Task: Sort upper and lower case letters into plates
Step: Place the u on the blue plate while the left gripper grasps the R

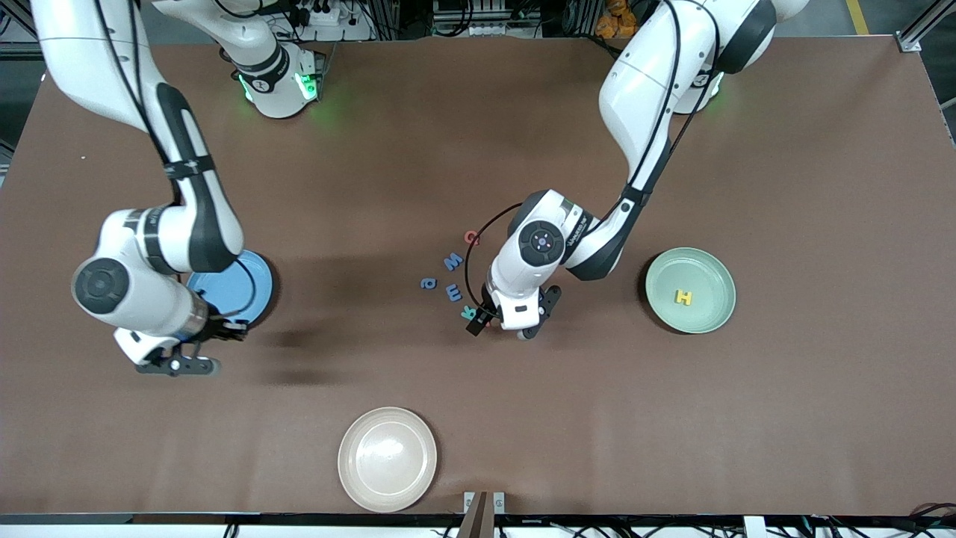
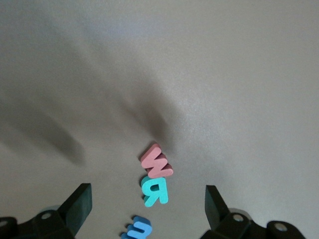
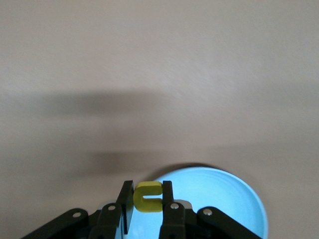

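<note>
Beige plate [image 1: 387, 459], right gripper [image 3: 147, 199] over blue plate [image 3: 219, 194]

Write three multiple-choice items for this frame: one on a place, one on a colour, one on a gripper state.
1. Where does the yellow H lie?
A. on the blue plate
B. on the mint green plate
C. on the cream plate

2. What colour is the letter held by the right gripper?
A. yellow
B. red
C. teal

3. How do the left gripper's fingers stand?
A. shut on the teal R
B. shut on nothing
C. open above the letters

Key: 1 B, the H rests in the mint green plate toward the left arm's end. 2 A, a yellow letter sits pinched between the fingers over the blue plate. 3 C, the fingers stand wide apart, with the teal R and pink W on the table between them.
</note>
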You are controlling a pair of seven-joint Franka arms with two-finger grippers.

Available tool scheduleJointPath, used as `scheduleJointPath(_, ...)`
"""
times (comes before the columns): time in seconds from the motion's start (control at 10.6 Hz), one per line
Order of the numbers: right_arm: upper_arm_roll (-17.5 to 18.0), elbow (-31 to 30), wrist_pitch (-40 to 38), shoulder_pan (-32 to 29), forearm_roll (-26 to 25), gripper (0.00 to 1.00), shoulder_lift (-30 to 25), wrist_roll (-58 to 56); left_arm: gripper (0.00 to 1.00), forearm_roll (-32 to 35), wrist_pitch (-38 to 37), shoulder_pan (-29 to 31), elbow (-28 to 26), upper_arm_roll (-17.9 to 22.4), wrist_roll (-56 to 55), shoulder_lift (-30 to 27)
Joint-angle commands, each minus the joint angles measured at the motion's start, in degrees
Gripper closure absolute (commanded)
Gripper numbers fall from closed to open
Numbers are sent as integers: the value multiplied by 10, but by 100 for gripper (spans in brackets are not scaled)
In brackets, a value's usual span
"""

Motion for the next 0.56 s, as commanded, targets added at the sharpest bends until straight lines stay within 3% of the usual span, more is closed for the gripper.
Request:
scheduleJointPath(0.0, 11, -87, 17, -17, -7, 100, -50, -19, 0, -26, 2, -17, 35, 15, -30, 27)
scheduleJointPath(0.28, 11, -123, 12, -17, -8, 98, -58, -22, 0, -93, 2, -29, 58, 31, -33, 45)
scheduleJointPath(0.38, 11, -140, 13, -17, -9, 96, -58, -22, 4, -104, 2, -31, 62, 32, -33, 52)
scheduleJointPath(0.47, 10, -149, 10, -17, -9, 87, -60, -22, 11, -113, 2, -31, 63, 34, -33, 57)
